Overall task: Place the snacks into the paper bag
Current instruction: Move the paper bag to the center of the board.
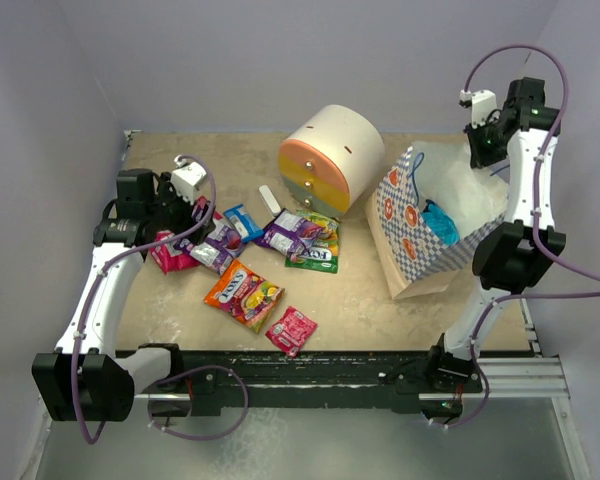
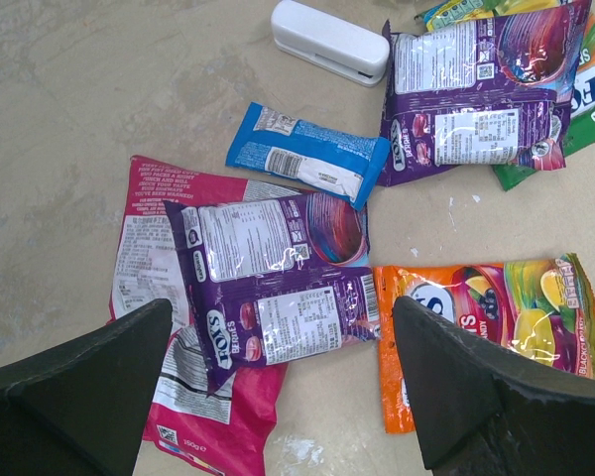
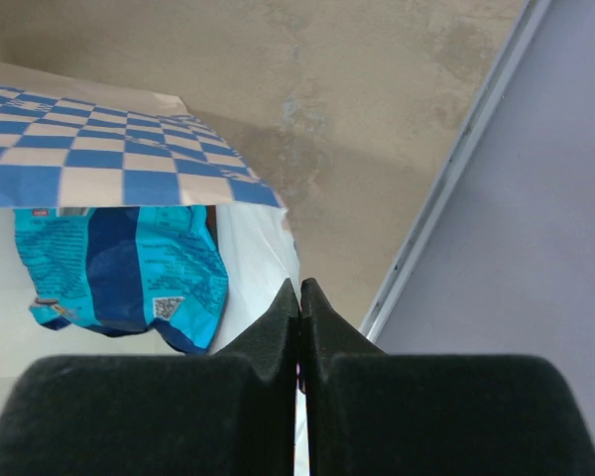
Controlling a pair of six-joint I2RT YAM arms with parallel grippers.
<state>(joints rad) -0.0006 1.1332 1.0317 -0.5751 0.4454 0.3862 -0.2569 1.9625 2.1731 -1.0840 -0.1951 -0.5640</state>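
Snack packets of crinkly foil [image 1: 245, 290] litter the surface [image 1: 380, 300] centre-left; tan checkered paper bag [image 1: 415, 250] stands right. Your left hand [image 2: 280, 317] gapes over a purple packet [image 2: 278, 288], right hand [image 3: 299, 290] pressed together. Risk: the pink packet [image 2: 149, 248] beneath may lift too.

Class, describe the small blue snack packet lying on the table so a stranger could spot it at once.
Start at the round cream drawer unit at the back of the table. Just left of its front lies a white stick; the blue packet lies beside that, between two purple packets. It is narrow, bar-shaped and the only blue one outside the bag.
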